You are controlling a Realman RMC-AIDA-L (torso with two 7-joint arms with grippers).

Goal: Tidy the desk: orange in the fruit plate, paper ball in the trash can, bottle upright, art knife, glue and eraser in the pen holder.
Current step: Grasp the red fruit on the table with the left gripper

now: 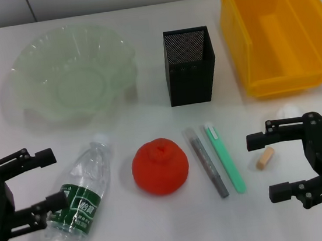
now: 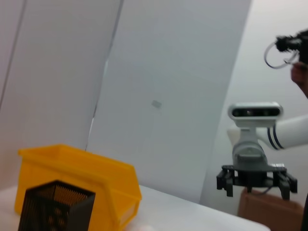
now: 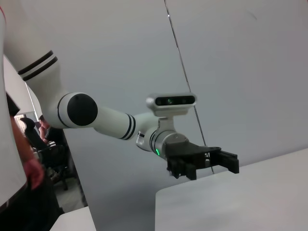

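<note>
In the head view the orange [image 1: 160, 166] sits at the table's front middle. The bottle [image 1: 79, 198] lies on its side to its left. The grey glue [image 1: 205, 162] and mint-green art knife [image 1: 225, 157] lie side by side to its right. The tan eraser [image 1: 265, 158] lies on the table, well below my open right gripper [image 1: 263, 170]. A white paper ball [image 1: 287, 111] peeks out behind that gripper. My open left gripper [image 1: 53, 178] is beside the bottle's left side. At the back stand the fruit plate [image 1: 31, 66], pen holder [image 1: 188, 64] and trash can [image 1: 245, 39].
The left wrist view shows the trash can [image 2: 77, 178], the pen holder [image 2: 53, 207] and my right gripper [image 2: 255, 179] farther off. The right wrist view shows my left gripper [image 3: 204, 162] above the table edge. A person stands at that view's edge.
</note>
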